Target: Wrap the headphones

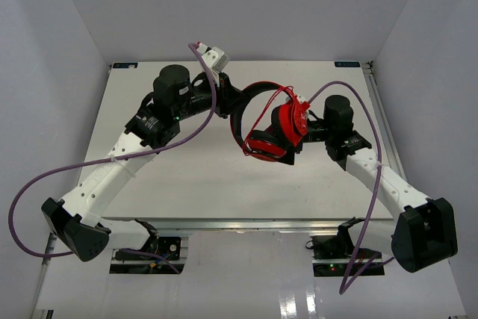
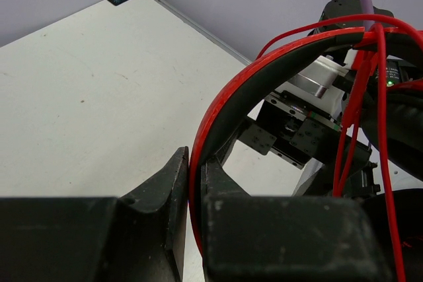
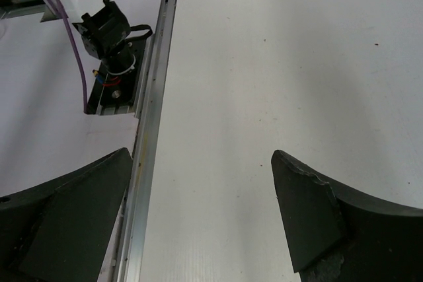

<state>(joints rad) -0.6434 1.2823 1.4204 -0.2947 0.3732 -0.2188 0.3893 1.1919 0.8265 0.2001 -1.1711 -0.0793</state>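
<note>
Hanging between the two arms in the top view, the red over-ear headphones with black ear pads (image 1: 270, 131) sat over the middle of the white tabletop (image 1: 187, 184). Their red-and-black headband (image 1: 258, 87) arched toward the far edge. The two ear cups (image 1: 263, 143) pointed toward the near edge and the right arm (image 1: 373, 173), so the long axis ran from far-left to near-right. The thin red cable (image 1: 265, 119) crossed the open arc in several strands, from the right end of the band down to the nearer cup. The left gripper (image 1: 233, 107) met the left side of the band. A thick purple cable (image 1: 45, 177) looped off the left arm (image 1: 112, 169).

In the left wrist view, the black fingers (image 2: 168, 196) were pinched tight on the headband, which rose from between them and curved up and to the right. The band stood on edge, with the tabletop showing below it. Cable strands dropped straight down at the right, and the black and silver hardware of the right arm showed through the arc.

In the right wrist view, the right gripper (image 3: 201, 163) had its fingers spread wide, gripping nothing, with only tabletop between them. An aluminium rail (image 3: 149, 130) ran along the tabletop's edge at the left.
</note>
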